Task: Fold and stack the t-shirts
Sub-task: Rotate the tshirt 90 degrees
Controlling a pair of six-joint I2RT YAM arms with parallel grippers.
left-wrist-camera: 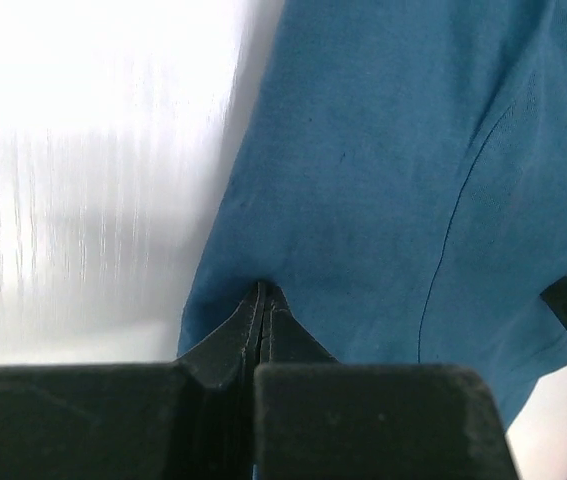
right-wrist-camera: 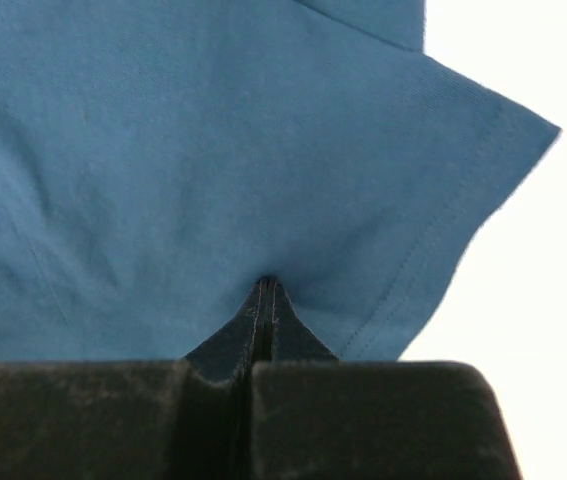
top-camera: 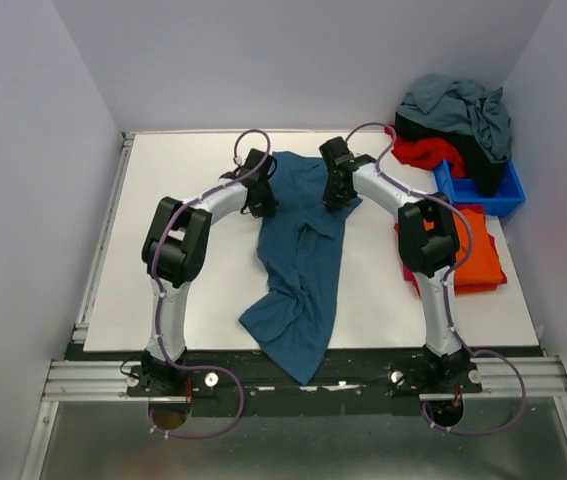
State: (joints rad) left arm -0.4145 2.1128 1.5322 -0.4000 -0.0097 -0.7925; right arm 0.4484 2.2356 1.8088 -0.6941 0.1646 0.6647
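A dark teal-blue t-shirt (top-camera: 298,265) lies stretched from the middle back of the table to the front edge, crumpled at the near end. My left gripper (top-camera: 262,195) is shut on the shirt's far left edge; in the left wrist view the closed jaws (left-wrist-camera: 263,300) pinch the teal cloth (left-wrist-camera: 383,170). My right gripper (top-camera: 336,188) is shut on the shirt's far right edge; in the right wrist view the closed jaws (right-wrist-camera: 267,292) pinch the cloth (right-wrist-camera: 213,150) near a hemmed corner. A folded orange t-shirt (top-camera: 478,258) lies on the right over a pink one.
A small blue plastic bin (top-camera: 485,190) stands at the back right, with a heap of grey-blue (top-camera: 463,105), black and red (top-camera: 425,153) shirts over and beside it. The white table (top-camera: 183,170) is walled on three sides.
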